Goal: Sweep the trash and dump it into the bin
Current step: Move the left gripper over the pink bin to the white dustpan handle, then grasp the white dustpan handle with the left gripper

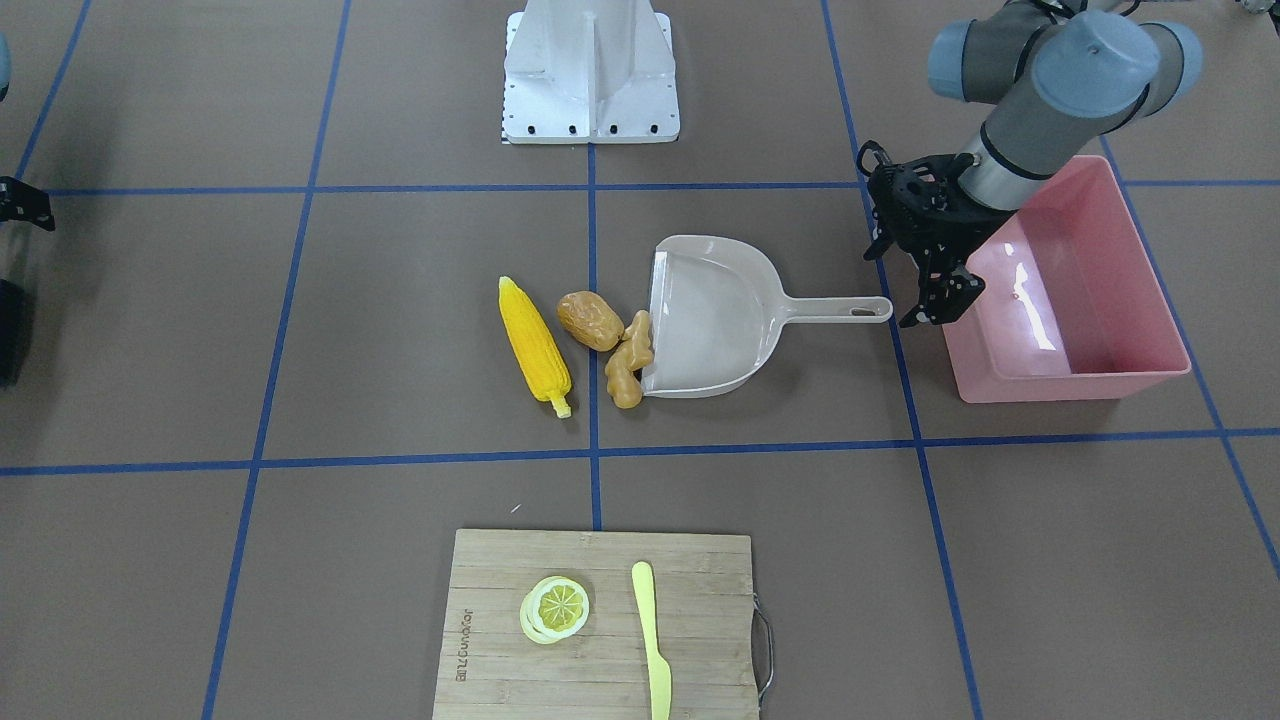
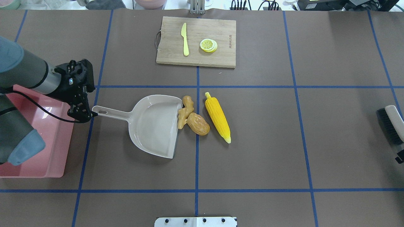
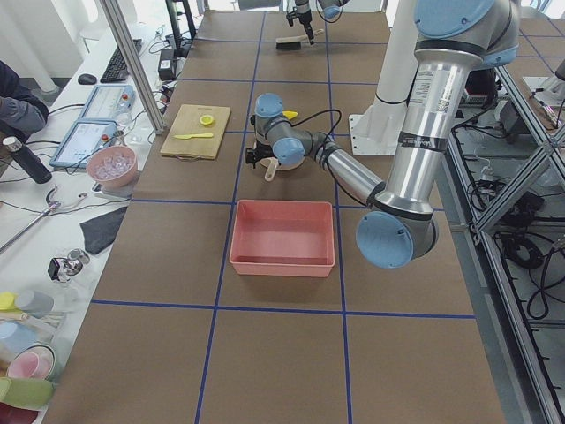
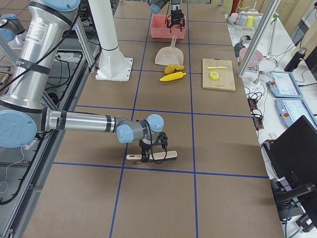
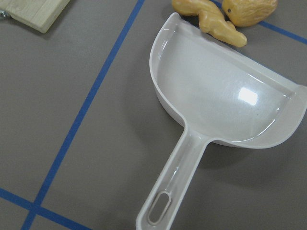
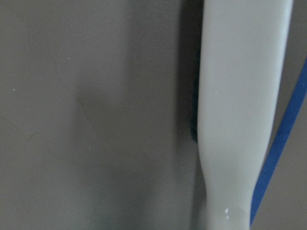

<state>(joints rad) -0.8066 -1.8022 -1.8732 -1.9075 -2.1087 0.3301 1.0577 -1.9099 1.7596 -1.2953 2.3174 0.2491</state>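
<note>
On the brown tabletop we find the pink bin at the robot's left end, partly under the left arm. Beside it the beige dustpan lies flat; the left hand hovers at its handle's end, fingers parted, holding nothing. The right hand sits at a brush; we cannot tell its grip. The corn cob lies near the potato piece, which touches the ginger root at the dustpan's mouth.
</note>
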